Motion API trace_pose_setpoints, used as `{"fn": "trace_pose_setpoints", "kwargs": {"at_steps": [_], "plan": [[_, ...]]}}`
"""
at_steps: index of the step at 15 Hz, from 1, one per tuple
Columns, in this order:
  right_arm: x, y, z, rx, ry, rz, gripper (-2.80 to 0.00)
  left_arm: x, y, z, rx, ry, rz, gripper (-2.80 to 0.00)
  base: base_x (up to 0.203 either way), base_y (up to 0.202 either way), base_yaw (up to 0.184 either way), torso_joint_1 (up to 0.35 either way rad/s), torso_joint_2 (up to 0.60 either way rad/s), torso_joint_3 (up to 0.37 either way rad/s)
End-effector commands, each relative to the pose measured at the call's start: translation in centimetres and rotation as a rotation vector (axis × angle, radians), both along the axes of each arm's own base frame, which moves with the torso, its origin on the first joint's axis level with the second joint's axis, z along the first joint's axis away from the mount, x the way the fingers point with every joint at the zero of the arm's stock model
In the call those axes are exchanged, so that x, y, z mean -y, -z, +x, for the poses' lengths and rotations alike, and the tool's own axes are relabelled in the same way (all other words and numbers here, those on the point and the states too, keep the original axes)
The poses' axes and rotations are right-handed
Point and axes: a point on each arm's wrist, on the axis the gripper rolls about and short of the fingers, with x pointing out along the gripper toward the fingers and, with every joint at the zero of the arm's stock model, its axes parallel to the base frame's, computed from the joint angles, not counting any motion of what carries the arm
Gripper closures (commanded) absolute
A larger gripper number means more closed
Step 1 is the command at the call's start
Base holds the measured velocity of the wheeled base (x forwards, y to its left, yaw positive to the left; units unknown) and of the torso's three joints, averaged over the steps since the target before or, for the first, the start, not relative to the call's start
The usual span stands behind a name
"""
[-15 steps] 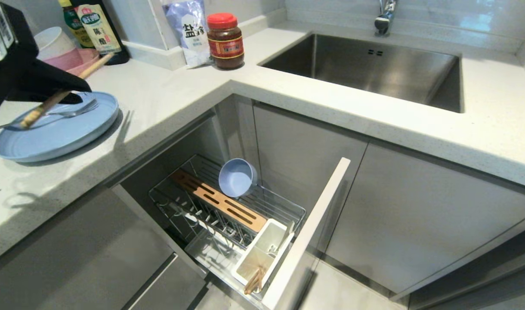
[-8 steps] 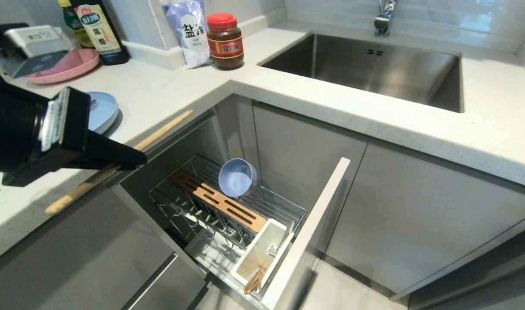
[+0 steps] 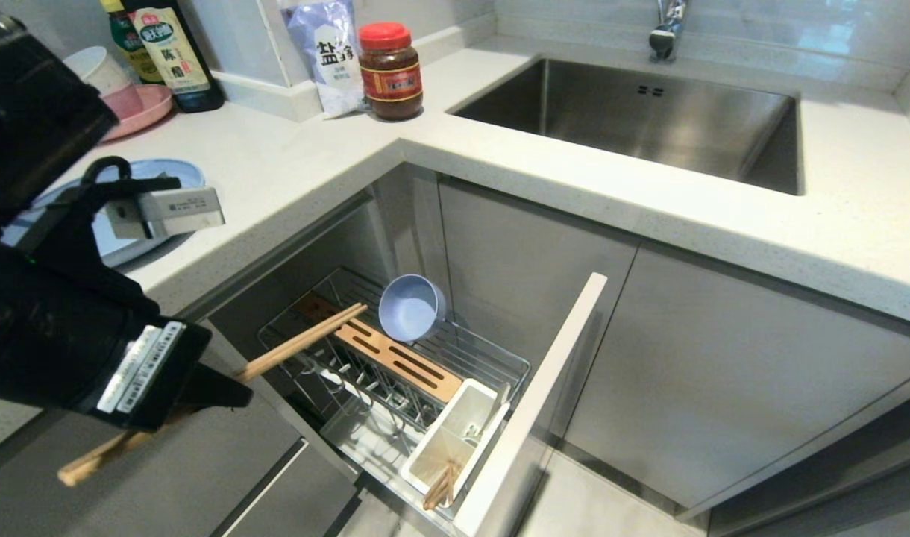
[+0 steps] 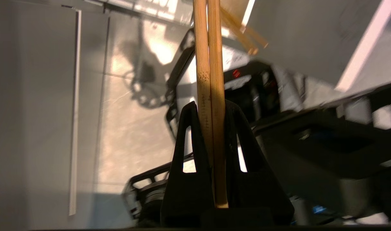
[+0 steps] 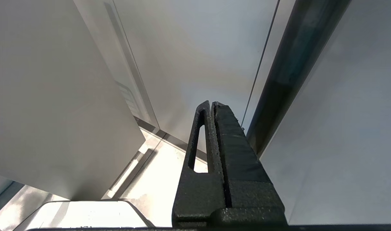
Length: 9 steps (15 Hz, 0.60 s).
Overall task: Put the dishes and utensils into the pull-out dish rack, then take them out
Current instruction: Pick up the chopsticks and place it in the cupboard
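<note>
Over pull-out dish rack (image 3: 425,350), my left gripper (image 4: 211,110) clamped on chopsticks (image 3: 298,344); tips above wooden strip. I'd tilt pair upright, then lower into white caddy (image 3: 455,436). Right gripper (image 5: 213,106) closed, empty.

The rack (image 3: 395,365) stands pulled out below the desk (image 3: 291,156). A bowl (image 3: 410,307) sits at its back, the caddy (image 3: 455,440) at its front, seemingly with sticks inside. The left claw (image 3: 227,391) holds chopsticks (image 3: 306,339) over the rack's left edge. The plate (image 3: 164,168) lies on the desk behind.
</note>
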Motion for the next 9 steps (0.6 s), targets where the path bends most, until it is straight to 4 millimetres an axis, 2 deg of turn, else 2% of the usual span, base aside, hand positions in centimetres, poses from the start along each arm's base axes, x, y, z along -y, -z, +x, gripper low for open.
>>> {"fn": "trace_pose_setpoints", "kwargs": {"at_steps": [1,5,9], "plan": [[0.0,0.0,0.0,0.003,0.000,0.000,0.00,0.3,1.7,0.4,-0.052,0.061,0.092,0.00,0.000,0.000,0.000,0.000,0.00,0.000],[0.0,0.0,0.0,0.003,0.000,0.000,0.00,0.3,5.0,0.5,-0.122,0.259,0.270,0.00,0.000,0.000,0.000,0.000,0.00,0.000],[0.0,0.0,0.0,0.003,0.000,0.000,0.00,1.0,8.4,1.3,-0.138,0.403,0.358,0.00,0.000,0.000,0.000,0.000,0.00,0.000]]}}
